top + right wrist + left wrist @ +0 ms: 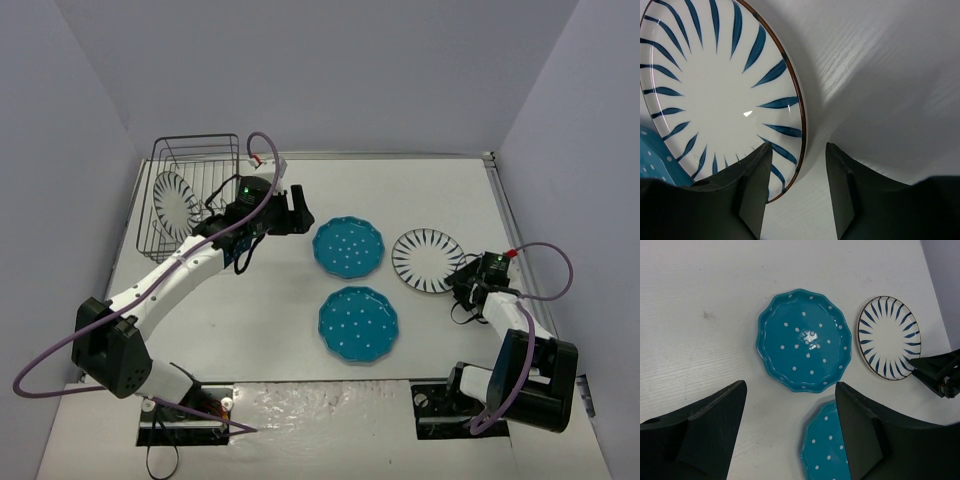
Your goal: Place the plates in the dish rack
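Observation:
Two teal dotted plates lie flat mid-table, the far one point(348, 246) point(804, 340) and the near one point(358, 323) point(826, 450). A white striped plate point(428, 260) point(888, 337) point(715, 90) lies flat to their right. Another striped plate point(175, 200) stands on edge inside the black wire dish rack point(196, 150) at the far left. My left gripper point(296, 216) point(790, 390) is open and empty, between the rack and the far teal plate. My right gripper point(464, 284) point(799, 150) is open, its jaws on either side of the flat striped plate's near-right rim.
Grey walls close the table on the left, back and right. The right arm's fingers point(940, 372) show at the right edge of the left wrist view. A corner of a teal plate point(655, 160) shows in the right wrist view.

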Controlling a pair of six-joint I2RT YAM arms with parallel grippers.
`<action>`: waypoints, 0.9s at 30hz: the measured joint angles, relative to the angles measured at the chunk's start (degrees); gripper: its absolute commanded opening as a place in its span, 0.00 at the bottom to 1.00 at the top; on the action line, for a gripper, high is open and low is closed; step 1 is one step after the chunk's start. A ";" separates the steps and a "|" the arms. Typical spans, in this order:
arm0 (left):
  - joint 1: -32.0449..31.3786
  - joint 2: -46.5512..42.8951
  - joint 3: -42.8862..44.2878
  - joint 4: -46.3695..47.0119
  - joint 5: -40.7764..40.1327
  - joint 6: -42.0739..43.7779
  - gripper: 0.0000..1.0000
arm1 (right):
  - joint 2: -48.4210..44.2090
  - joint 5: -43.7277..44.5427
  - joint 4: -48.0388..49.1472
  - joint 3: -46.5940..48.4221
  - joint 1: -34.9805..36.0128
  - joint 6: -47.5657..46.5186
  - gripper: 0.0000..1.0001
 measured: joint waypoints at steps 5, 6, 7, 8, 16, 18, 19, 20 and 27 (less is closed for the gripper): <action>-0.12 0.07 0.00 0.18 0.04 0.00 0.68 | 0.36 -0.68 1.98 -0.75 -0.22 0.63 0.43; -0.13 0.14 0.00 0.24 0.05 0.00 0.68 | 0.36 -0.81 2.34 -0.90 -0.26 0.74 0.43; -0.16 0.23 0.00 0.30 0.07 0.00 0.68 | 0.36 -0.94 2.74 -1.05 -0.26 0.82 0.43; -0.22 0.32 0.00 0.32 0.11 0.00 0.68 | 0.36 -1.03 3.09 -1.18 -0.26 0.87 0.42; -0.91 0.70 0.00 0.34 0.17 -0.02 0.68 | 0.65 -1.56 4.95 -2.22 -0.26 1.15 0.25; -1.05 0.74 0.00 0.34 0.17 -0.02 0.68 | 1.02 -1.75 5.39 -2.40 -0.26 1.27 0.24; -1.12 0.83 0.00 0.36 0.17 -0.04 0.68 | 1.11 -1.91 5.71 -2.51 -0.26 1.29 0.21; -1.18 0.93 0.00 0.37 0.18 -0.05 0.68 | 1.15 -2.01 5.94 -2.62 -0.26 1.32 0.16; -1.62 1.91 0.00 0.51 0.43 -0.22 0.68 | 1.63 -2.85 7.71 -3.35 -0.47 2.27 0.00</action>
